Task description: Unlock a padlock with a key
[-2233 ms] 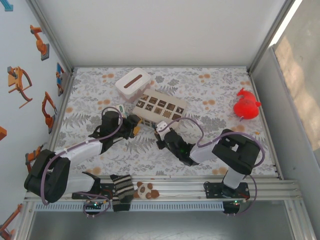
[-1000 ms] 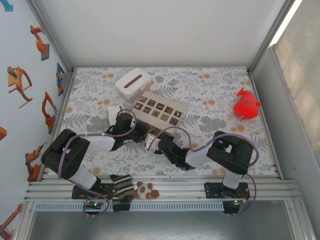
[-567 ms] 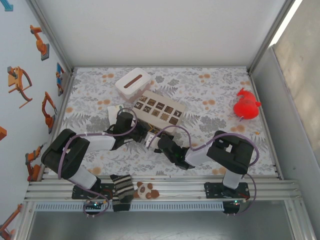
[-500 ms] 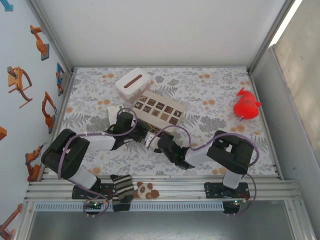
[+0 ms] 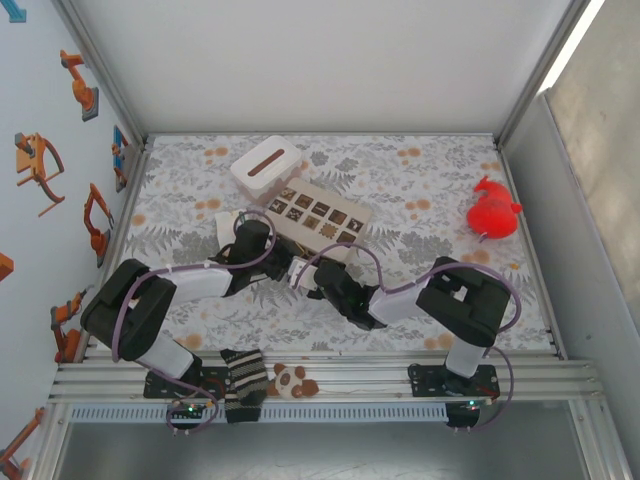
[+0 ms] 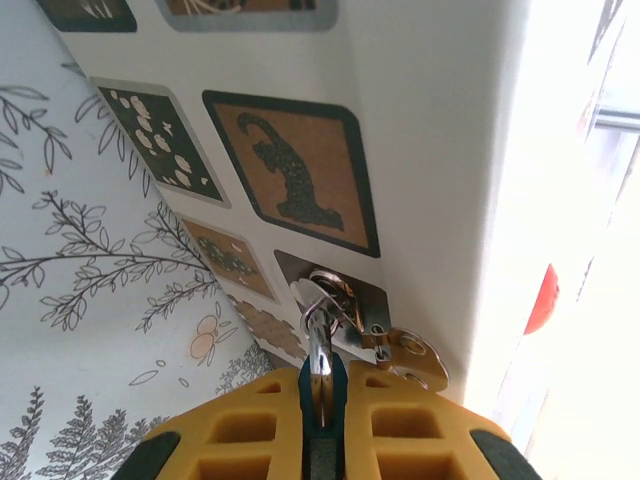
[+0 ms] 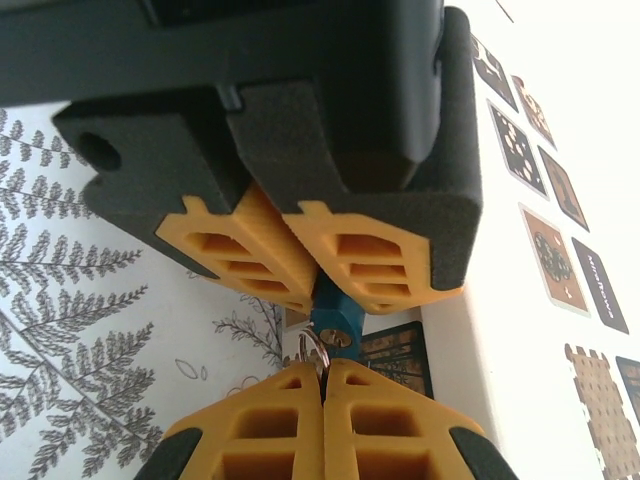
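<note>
The padlock (image 7: 336, 305) is a small teal body with a brass keyhole face. It is pinched between the yellow fingers of my left gripper (image 7: 318, 290), which is shut on it. In the left wrist view that gripper (image 6: 322, 375) grips the teal body (image 6: 336, 388), and a shiny silver piece sticks out of it. Beyond that piece is the box's metal latch. My right gripper (image 7: 323, 368) is shut on the key ring (image 7: 313, 350) just below the keyhole. I cannot tell whether a key is in the lock. From above, the two grippers (image 5: 286, 268) (image 5: 306, 278) meet tip to tip.
The beige compartment box (image 5: 345, 238) with picture labels lies right behind the grippers, its side (image 6: 430, 150) close in the left wrist view. Behind it stands a white slotted container (image 5: 265, 167). A red toy (image 5: 493, 210) sits far right. A sock (image 5: 243, 378) and a panda toy (image 5: 292, 380) lie on the front rail.
Two seconds ago the grippers were apart. The left moved right until it met the right in front of the box. Since then both have crept slightly toward it.
</note>
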Robot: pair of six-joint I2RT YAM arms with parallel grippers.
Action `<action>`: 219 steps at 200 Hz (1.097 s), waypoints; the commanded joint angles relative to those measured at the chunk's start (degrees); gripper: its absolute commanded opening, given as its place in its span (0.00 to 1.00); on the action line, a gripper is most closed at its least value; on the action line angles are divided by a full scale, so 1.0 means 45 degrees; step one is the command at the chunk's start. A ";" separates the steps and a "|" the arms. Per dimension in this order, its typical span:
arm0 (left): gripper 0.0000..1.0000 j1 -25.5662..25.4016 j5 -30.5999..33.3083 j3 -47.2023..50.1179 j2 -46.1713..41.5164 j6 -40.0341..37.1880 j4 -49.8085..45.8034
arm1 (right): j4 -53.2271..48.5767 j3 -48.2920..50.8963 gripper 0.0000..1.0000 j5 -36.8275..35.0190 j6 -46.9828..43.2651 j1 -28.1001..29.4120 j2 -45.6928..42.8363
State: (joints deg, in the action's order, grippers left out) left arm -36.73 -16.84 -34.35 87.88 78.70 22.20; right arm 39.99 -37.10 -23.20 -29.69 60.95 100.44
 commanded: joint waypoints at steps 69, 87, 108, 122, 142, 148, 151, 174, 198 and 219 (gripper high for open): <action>0.00 -0.0430 -0.0904 -0.0376 -0.0340 -0.0144 0.0338 | 0.0633 -0.1223 0.00 0.0588 0.3977 -0.0579 -0.0150; 0.00 -0.0444 -0.0867 -0.0317 -0.0302 -0.0144 0.0330 | 0.0748 -0.1170 0.00 0.0953 0.5455 -0.0713 -0.0341; 0.00 -0.0437 -0.0848 -0.0263 -0.0272 -0.0162 0.0374 | 0.0745 -0.1038 0.00 0.1564 0.7371 -0.0997 -0.0819; 0.00 -0.0447 -0.0794 -0.0201 -0.0247 -0.0150 0.0393 | 0.0782 -0.0844 0.00 0.2232 0.8845 -0.1344 -0.1151; 0.00 -0.0451 -0.0789 -0.0065 -0.0148 -0.0086 0.0552 | 0.0816 -0.0643 0.00 0.3101 1.0228 -0.1707 -0.1401; 0.00 -0.0451 -0.0789 -0.0053 -0.0118 -0.0061 0.0584 | 0.0802 -0.0614 0.00 0.3148 1.0249 -0.1708 -0.1439; 0.00 -0.0451 -0.0789 -0.0044 -0.0105 -0.0056 0.0594 | 0.0801 -0.0599 0.00 0.3145 1.0233 -0.1711 -0.1434; 0.00 -0.0441 -0.0760 -0.0081 -0.0071 -0.0102 0.0588 | 0.0644 -0.0400 0.00 0.2848 0.9750 -0.1711 -0.1333; 0.04 -0.0446 -0.0658 -0.0150 -0.0041 -0.0219 0.0450 | -0.0005 -0.0361 0.00 0.2473 0.8830 -0.1713 -0.1240; 0.14 -0.0395 -0.0540 -0.0141 -0.0078 -0.0319 0.0294 | -0.0024 -0.0056 0.00 0.2082 0.8567 -0.1781 -0.1304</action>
State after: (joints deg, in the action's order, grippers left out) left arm -36.95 -14.57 -35.16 87.68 78.72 25.65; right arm 36.25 -38.17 -9.54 9.89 54.06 96.53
